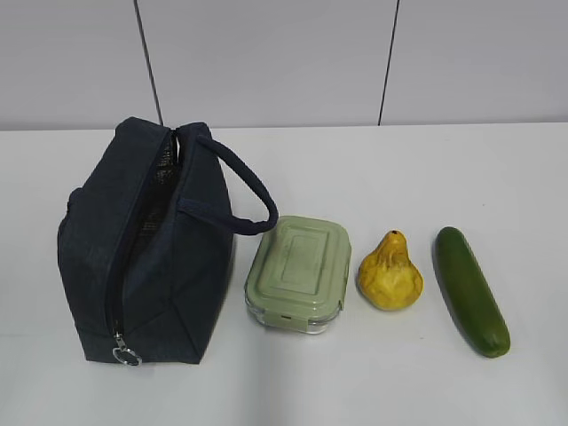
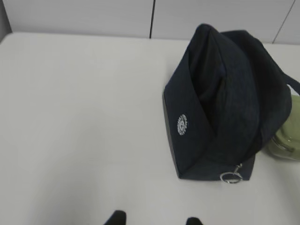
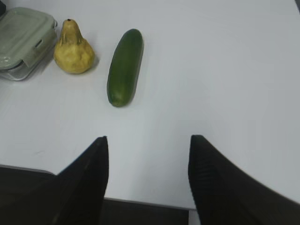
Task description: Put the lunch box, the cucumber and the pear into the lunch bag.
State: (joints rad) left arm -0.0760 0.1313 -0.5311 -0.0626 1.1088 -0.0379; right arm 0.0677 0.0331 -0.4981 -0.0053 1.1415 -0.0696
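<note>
Nearest the lens in the right wrist view, the right pincer (image 3: 147,180) stands with its two dark fingers (image 3: 86,183) wide apart over bare white counter (image 3: 225,70), gripping nothing. In the left wrist view only the two finger tips (image 2: 116,217) of the left pincer (image 2: 154,220) poke up from the bottom edge, apart with a gap between them and empty; the rest is cut off. Neither pincer shows at all in the exterior view.

Moving out, the exterior view lays the row plain: at the 8 o'clock side the lunch bag (image 1: 155,257) stands with its top zipper parted, the metal ring pull (image 1: 126,357) hanging at the near end and the handle (image 1: 244,191) looping toward the 3 o'clock side. Inside the opening a dark lining can be made out. Just beside the bag sits the lunch box (image 1: 300,271), lid on; then the pear (image 1: 390,273), neck pointing to 12 o'clock; then the cucumber (image 1: 470,291) lying lengthwise, near the pear but apart.

The left wrist view alone shows a small white round emblem (image 2: 182,124) on the bag's side, and catches just a sliver of the lunch box at the 3 o'clock edge. The right wrist view crops the box at 10 o'clock and misses the bag entirely.

Farthest back, a grey panelled wall (image 1: 266,62).
</note>
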